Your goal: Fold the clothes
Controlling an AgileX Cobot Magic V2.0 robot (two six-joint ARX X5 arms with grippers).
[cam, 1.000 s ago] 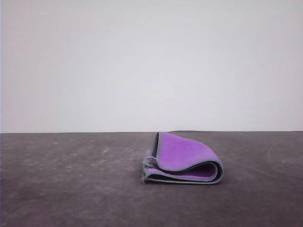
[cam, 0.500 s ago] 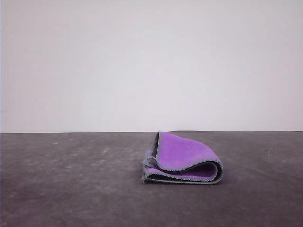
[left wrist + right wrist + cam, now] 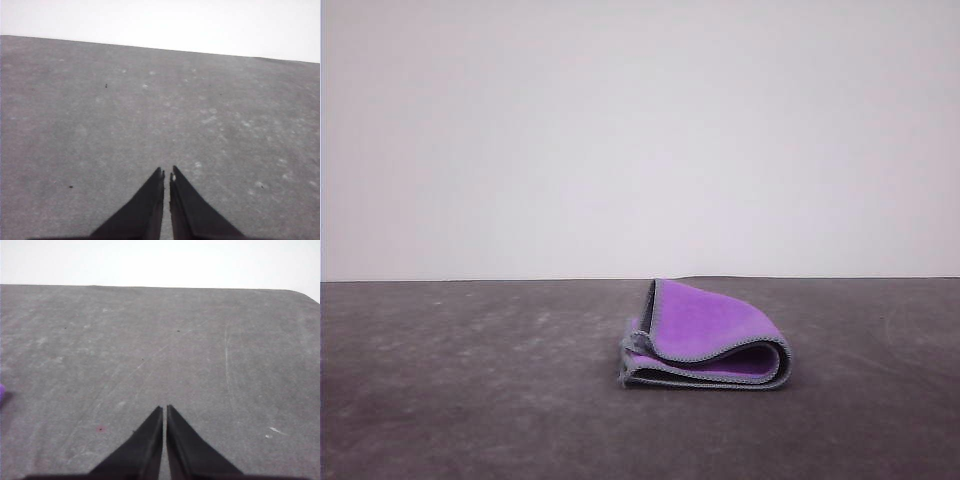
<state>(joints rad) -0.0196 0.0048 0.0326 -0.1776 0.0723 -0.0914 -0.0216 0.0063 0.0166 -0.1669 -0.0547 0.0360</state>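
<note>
Left hand [image 3: 166, 176] and right hand [image 3: 164, 409] sit closed, empty. Folded purple-and-charcoal cloth [image 3: 708, 338] lies loosely on grey surface [image 3: 470, 400]; springy layers may reopen.

The cloth [image 3: 708, 340] is lying folded over on itself on the dark grey table [image 3: 470, 380], right of centre. Its purple face is showing on top and inside the fold, with light-grey stitched edging running along the layered edges and dark grey underneath.
</note>
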